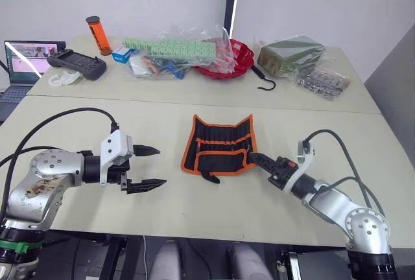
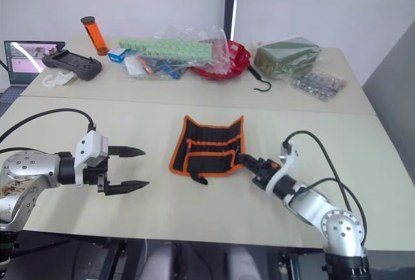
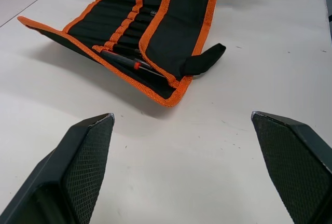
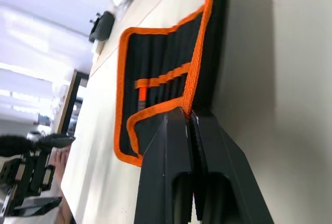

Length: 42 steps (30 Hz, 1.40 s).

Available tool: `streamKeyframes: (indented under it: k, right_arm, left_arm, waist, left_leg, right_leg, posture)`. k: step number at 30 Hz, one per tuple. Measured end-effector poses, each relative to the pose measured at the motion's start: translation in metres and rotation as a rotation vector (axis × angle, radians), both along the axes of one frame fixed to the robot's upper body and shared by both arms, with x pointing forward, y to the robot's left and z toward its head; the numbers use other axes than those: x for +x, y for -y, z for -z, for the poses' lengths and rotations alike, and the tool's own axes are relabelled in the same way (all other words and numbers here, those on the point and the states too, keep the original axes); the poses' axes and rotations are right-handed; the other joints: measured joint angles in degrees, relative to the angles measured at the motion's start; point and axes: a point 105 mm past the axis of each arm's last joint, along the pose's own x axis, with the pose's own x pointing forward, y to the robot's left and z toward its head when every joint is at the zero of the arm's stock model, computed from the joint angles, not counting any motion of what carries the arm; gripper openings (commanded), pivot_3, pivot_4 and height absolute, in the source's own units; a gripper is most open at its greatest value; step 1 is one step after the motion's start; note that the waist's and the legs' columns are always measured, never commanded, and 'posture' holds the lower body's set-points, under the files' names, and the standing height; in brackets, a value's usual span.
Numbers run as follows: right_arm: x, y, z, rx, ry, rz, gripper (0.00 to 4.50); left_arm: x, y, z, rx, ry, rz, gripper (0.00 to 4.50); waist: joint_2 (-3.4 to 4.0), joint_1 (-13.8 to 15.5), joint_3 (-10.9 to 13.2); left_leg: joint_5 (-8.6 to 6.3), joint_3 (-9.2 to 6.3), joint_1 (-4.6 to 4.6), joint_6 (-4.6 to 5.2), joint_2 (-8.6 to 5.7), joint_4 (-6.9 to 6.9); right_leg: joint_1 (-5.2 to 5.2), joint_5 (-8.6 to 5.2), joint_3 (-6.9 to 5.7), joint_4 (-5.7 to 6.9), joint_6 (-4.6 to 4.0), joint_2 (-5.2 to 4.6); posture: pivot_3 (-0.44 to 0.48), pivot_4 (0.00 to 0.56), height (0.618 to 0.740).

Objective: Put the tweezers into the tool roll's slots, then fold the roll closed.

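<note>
The tool roll [image 1: 219, 145] lies at the table's middle, black with orange trim, its near flap folded up over the slots [image 3: 124, 24]. A slim black pair of tweezers [image 3: 130, 62] with a red mark sits tucked in the pockets near the fold. My right gripper [image 1: 251, 157] is at the roll's near right corner, shut on the orange edge trim [image 4: 193, 81]. To the left of the roll, a hand's width away, my left gripper [image 1: 161, 166] is held wide open above the table with nothing in it. A black tab [image 3: 205, 59] sticks out from the roll's near edge.
The back table holds an orange cylinder [image 1: 98, 35], a black controller [image 1: 78, 63], a laptop [image 1: 26, 59], plastic bags [image 1: 178, 50], a red bowl [image 1: 233, 59], a dark green bag [image 1: 290, 53] and a black hook [image 1: 264, 80]. Bare tabletop surrounds the roll.
</note>
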Motion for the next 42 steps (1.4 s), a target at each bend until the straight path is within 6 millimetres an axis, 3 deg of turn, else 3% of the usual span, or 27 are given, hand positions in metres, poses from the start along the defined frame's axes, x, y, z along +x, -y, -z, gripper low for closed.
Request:
streamKeyframes:
  k: [3, 13, 27, 30, 40, 42]
  right_arm:
    - [0.000, -0.011, -0.001, -0.128, 0.051, -0.099, 0.03]
    - [0.002, -0.054, 0.003, -0.238, 0.108, -0.301, 0.03]
    - [0.014, -0.081, 0.024, -0.336, 0.105, -0.381, 0.03]
    - [0.015, -0.081, 0.025, -0.336, 0.102, -0.379, 0.85]
    - [0.009, -0.088, 0.018, -0.262, 0.117, -0.426, 4.28]
    - [0.007, -0.090, 0.015, -0.244, 0.123, -0.433, 4.49]
  left_arm:
    - [0.001, 0.000, 0.000, 0.000, 0.001, -0.007, 4.50]
    - [0.000, -0.001, 0.001, 0.001, -0.002, -0.008, 4.50]
    - [-0.001, -0.002, 0.003, 0.007, -0.012, -0.012, 4.50]
    - [-0.001, -0.003, 0.003, 0.011, -0.013, -0.013, 4.50]
    - [-0.001, -0.003, 0.004, 0.014, -0.015, -0.014, 4.50]
    - [-0.001, -0.004, 0.004, 0.015, -0.015, -0.015, 4.50]
  waist:
    - [0.00, 0.03, 0.00]
    - [0.00, 0.06, 0.00]
    - [-0.01, -0.10, 0.00]
    - [-0.01, -0.19, -0.01]
    - [-0.01, -0.05, -0.01]
    - [-0.01, -0.05, -0.01]
  left_leg:
    - [0.00, 0.00, -0.02, 0.00, -0.01, 0.01]
    - [0.00, -0.05, -0.10, 0.00, -0.01, 0.02]
    - [0.00, -0.08, -0.09, 0.00, 0.02, 0.02]
    - [0.00, -0.08, -0.06, 0.00, 0.02, 0.02]
    - [0.00, -0.09, 0.10, 0.00, 0.02, 0.04]
    - [0.00, -0.09, 0.12, 0.00, 0.02, 0.04]
  right_leg:
    - [-0.01, 0.00, 0.00, 0.00, 0.00, 0.00]
    - [-0.06, 0.00, -0.07, 0.01, 0.00, 0.00]
    - [-0.12, 0.00, -0.11, 0.10, 0.00, 0.03]
    - [-0.10, 0.01, -0.11, 0.11, -0.01, 0.04]
    - [0.05, 0.01, -0.12, 0.13, -0.01, 0.04]
    - [0.06, 0.01, -0.12, 0.13, -0.01, 0.04]
  posture:
    - [0.000, 0.150, 0.738]
    - [0.000, 0.150, 0.738]
    - [0.000, 0.150, 0.738]
    - [0.000, 0.150, 0.738]
    - [0.000, 0.150, 0.738]
    - [0.000, 0.150, 0.738]
